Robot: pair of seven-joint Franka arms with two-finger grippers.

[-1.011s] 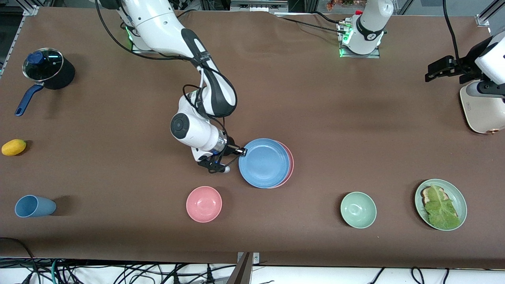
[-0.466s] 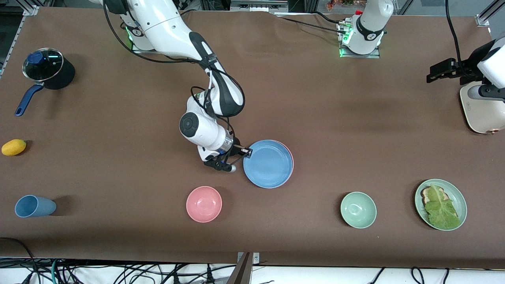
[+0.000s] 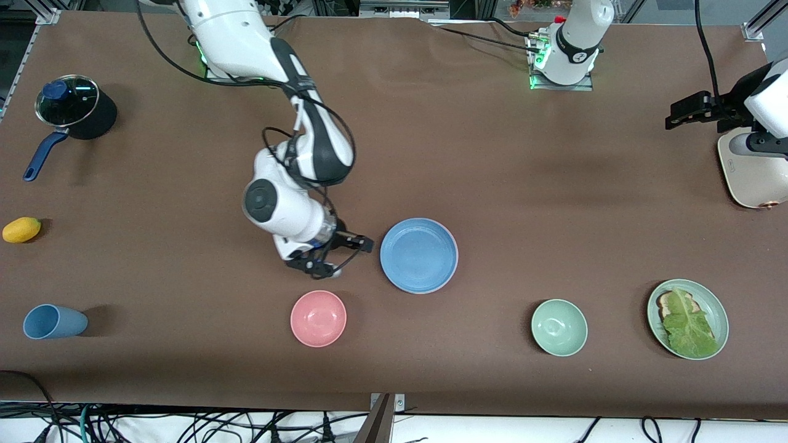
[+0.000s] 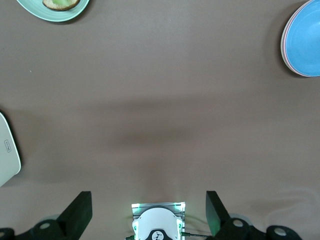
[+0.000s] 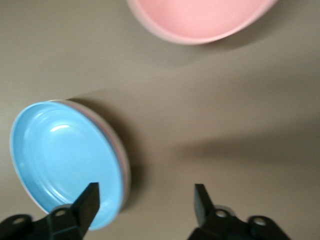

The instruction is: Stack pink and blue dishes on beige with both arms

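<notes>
Blue plate sits on the pink plate; beige isn't visible beneath, so you'll want to check. Right gripper is open and empty just beside the stack; left gripper waits open over bare table.

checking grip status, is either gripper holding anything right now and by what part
Nothing is held. The right gripper is open beside the blue plate; the left gripper is open over bare table.

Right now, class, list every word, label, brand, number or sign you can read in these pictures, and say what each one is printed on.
No text can be read in full anywhere.
Toaster: a small dark mark on its cream side, too small to read.
Left arm's base: a small round emblem on the black band, too small to read.
Blue plate, pink bowl, green bowl, blue cup: no markings visible.
</notes>
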